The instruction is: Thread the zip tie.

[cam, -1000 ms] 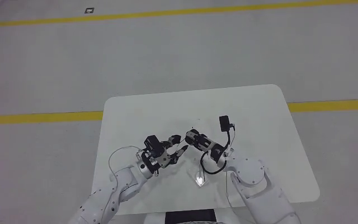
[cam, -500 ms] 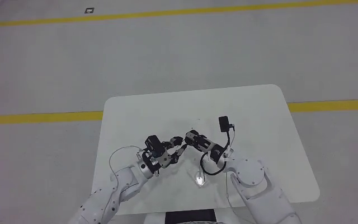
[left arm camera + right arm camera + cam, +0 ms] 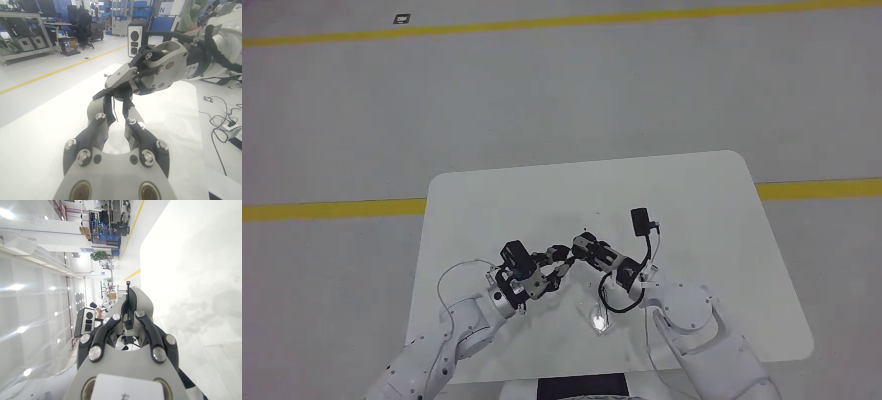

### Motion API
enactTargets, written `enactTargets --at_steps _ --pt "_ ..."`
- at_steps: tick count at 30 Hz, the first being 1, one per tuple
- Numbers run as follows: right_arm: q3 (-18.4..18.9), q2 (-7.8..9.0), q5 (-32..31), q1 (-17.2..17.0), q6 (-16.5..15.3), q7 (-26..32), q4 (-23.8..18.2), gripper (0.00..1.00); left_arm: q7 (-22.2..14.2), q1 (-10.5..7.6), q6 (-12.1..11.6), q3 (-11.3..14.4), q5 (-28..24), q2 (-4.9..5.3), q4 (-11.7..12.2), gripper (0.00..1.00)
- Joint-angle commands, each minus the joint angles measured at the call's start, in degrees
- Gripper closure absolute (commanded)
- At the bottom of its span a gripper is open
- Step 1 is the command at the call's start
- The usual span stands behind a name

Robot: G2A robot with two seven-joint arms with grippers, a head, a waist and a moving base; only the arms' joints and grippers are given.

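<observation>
Zip tie [image 3: 128,283] is sitting clenched in the right tool [image 3: 130,296], over the near middle of the table [image 3: 702,200]; its thin tail is hanging between the parted fingers [image 3: 135,115] of the left tool [image 3: 113,102], just beside.

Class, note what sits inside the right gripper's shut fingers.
A black zip tie is clamped in the right gripper, head poking out beyond. The tail end hangs between the left gripper's parted fingers.
</observation>
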Motion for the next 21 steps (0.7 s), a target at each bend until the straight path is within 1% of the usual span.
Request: enactTargets --at_steps 1,13,21 --pt "-0.1 0.08 0.1 0.1 -0.1 0.0 0.1 1.00 0.0 0.06 0.1 0.0 0.0 -0.02 0.0 0.92" --pt "-0.6 0.64 0.0 0.0 -0.7 -0.1 0.0 1.00 0.5 0.47 0.5 -0.3 0.1 -0.13 0.0 0.95" --pt "-0.3 0.93 0.7 -0.4 -0.6 -2.0 -0.2 1.00 0.7 0.78 0.5 -0.7 0.2 -0.14 -0.3 0.97"
